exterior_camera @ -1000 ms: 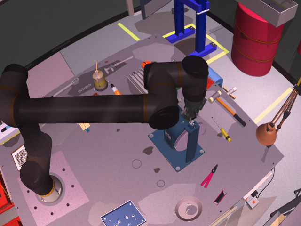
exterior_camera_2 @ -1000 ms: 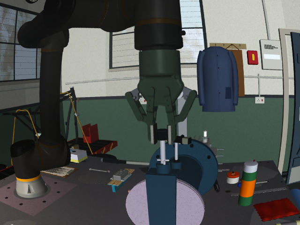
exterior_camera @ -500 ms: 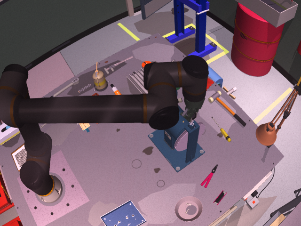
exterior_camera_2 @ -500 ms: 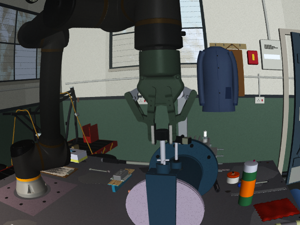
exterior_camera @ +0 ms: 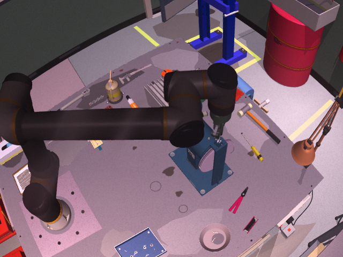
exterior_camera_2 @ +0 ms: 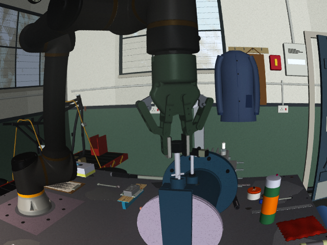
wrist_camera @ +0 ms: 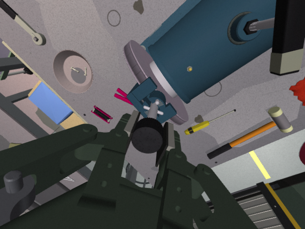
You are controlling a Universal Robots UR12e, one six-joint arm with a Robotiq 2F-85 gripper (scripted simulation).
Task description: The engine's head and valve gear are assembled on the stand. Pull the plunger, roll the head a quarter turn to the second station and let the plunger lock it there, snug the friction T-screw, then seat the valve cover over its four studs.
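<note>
The plunger (exterior_camera_2: 177, 158) rises from the top of the blue stand post (exterior_camera_2: 175, 213), beside the friction T-screw (exterior_camera_2: 193, 159). The plunger's black knob (wrist_camera: 147, 135) is gripped in my closed gripper (exterior_camera_2: 177, 145), which hangs straight down over the post (exterior_camera: 218, 136). A pale round index plate (exterior_camera_2: 179, 221) sits behind the post, with the blue drum of the stand (wrist_camera: 209, 46) beyond it. The valve cover is not clearly visible; the arm hides the far side of the stand.
Behind the stand are a blue press frame (exterior_camera: 219, 27) and a red drum (exterior_camera: 291, 47). A hammer (exterior_camera: 259, 121), yellow screwdriver (exterior_camera: 256, 150) and pink pliers (exterior_camera: 238, 200) lie to its right. A round dish (exterior_camera: 214, 237) and blue tray (exterior_camera: 140, 244) sit near the front edge.
</note>
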